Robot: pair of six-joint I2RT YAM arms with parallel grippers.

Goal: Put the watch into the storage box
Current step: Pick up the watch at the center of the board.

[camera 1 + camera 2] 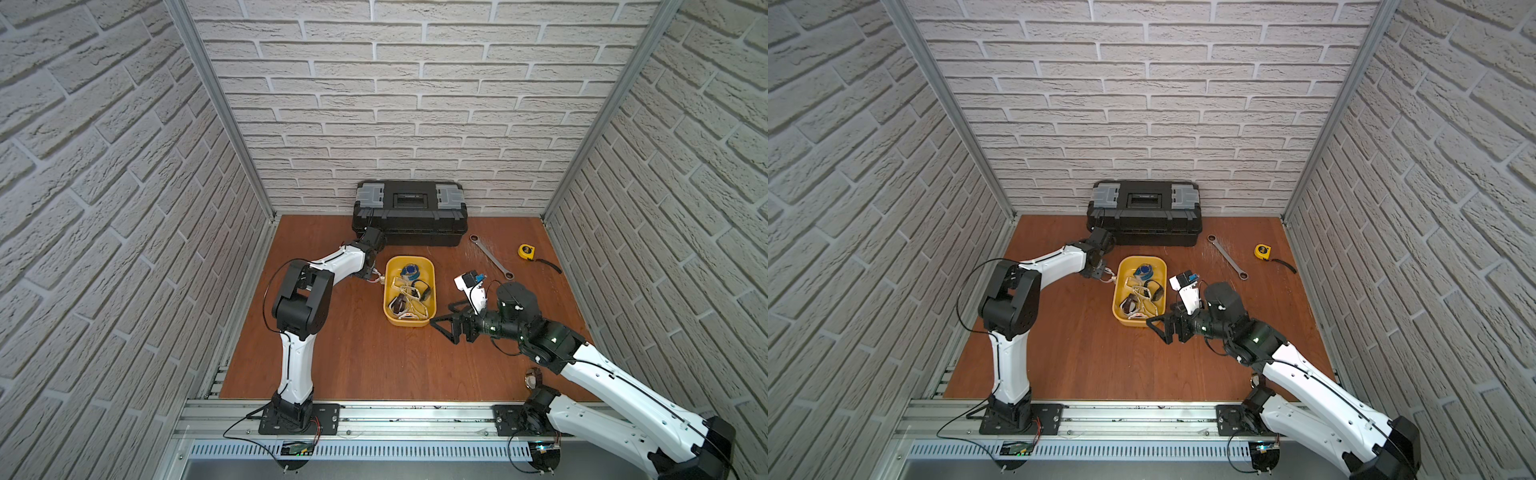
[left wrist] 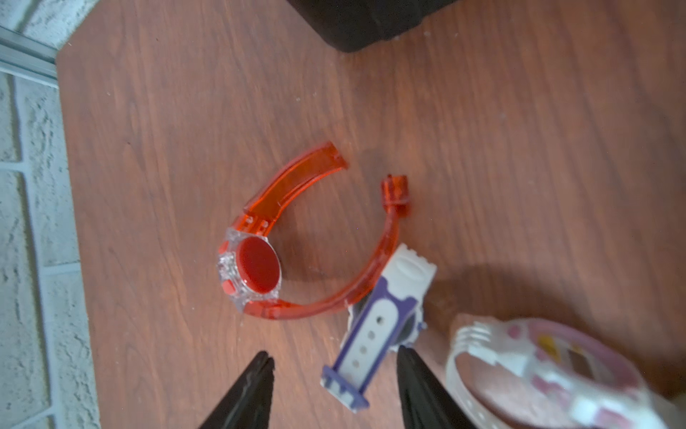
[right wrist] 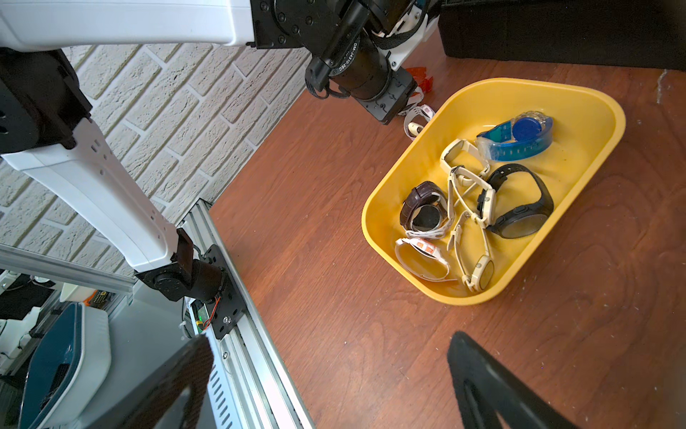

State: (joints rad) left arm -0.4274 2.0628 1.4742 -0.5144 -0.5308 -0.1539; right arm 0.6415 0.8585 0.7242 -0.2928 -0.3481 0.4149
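Note:
The storage box [image 1: 409, 323] [image 1: 1138, 325] is a yellow tub in mid-table holding several watches [image 3: 516, 219]. Three watches lie on the wood just left of it: a clear red watch [image 2: 260, 265], a white and purple watch [image 2: 365, 345] and a white and pink watch [image 2: 549, 367] [image 3: 415, 120]. My left gripper [image 2: 334, 354] [image 1: 376, 277] [image 1: 1106, 276] hangs low over them, jaws apart, with the purple watch's strap between the fingers. My right gripper [image 3: 330, 340] [image 1: 441, 316] [image 1: 1158, 316] stands open and holds nothing, by the tub's near right corner.
A black toolbox [image 1: 409, 212] stands against the back wall. A wrench [image 1: 492, 257] and a yellow tape measure [image 1: 526, 251] lie at the back right. Another watch [image 1: 533, 378] lies near the front right, partly hidden by my right arm.

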